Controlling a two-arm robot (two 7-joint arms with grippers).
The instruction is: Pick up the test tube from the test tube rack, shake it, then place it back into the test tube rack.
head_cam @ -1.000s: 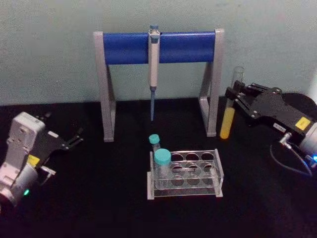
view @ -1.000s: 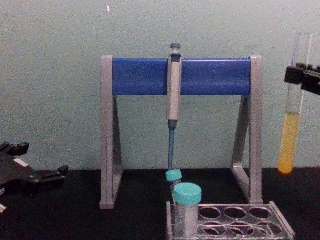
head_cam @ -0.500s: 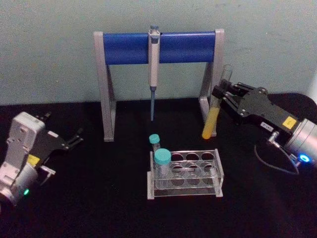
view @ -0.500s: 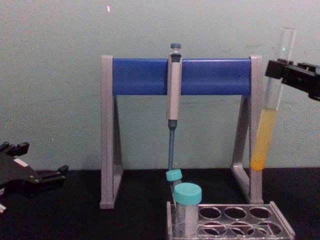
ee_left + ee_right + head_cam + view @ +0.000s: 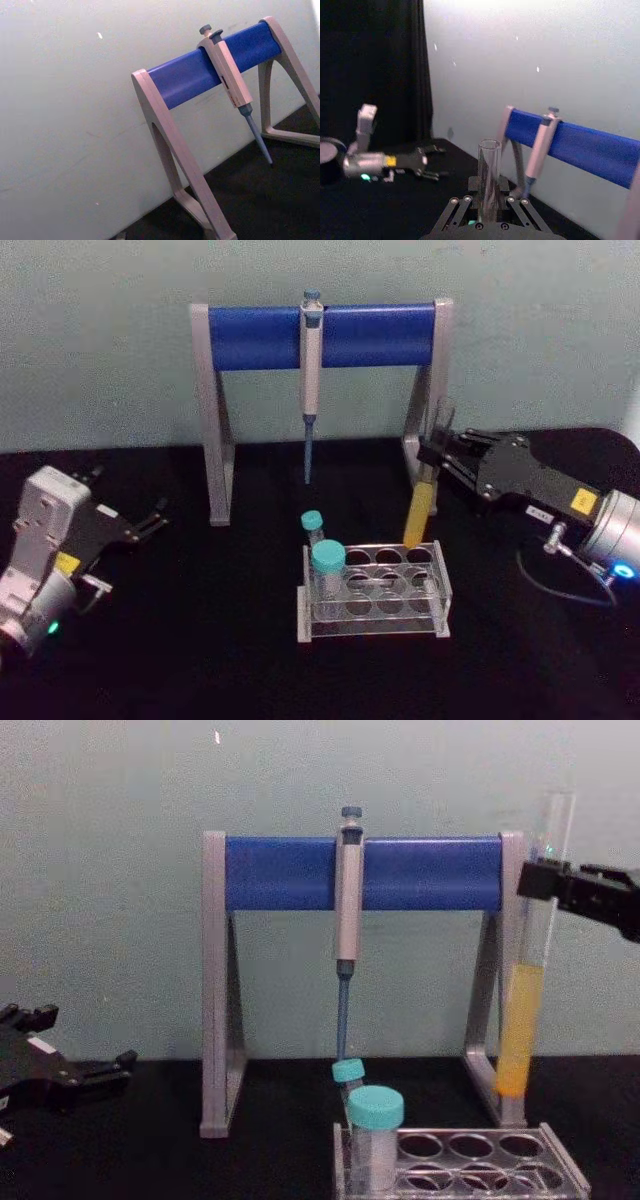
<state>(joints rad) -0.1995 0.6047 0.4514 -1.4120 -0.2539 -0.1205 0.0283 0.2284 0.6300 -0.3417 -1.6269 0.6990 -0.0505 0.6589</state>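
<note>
Now the right gripper (image 5: 437, 452) has swung inward from beyond the pipette stand (image 5: 320, 335), and the test tube (image 5: 420, 512) has come across with it. A second ago the tube hung upright, outside the stand's right leg. It now leans, its mouth toward the arm and its round bottom toward the test tube rack (image 5: 446, 592). That suggests the shaking is still going on.

The rack stands in the middle of the desk (image 5: 200, 660), toward the front edge. The tube's yellow-orange end hangs just above the right end of the rack's back row, not yet in a hole. In the chest view a clear gap still separates it from the rack's top. The tilt will probably need correcting before it drops in.

The right arm reaches in from the desk's right edge, and its fingers are clamped on the bare glass well above the liquid. The left gripper (image 5: 150, 520) lies parked near the left edge, its fingers apart and holding nothing.
</note>
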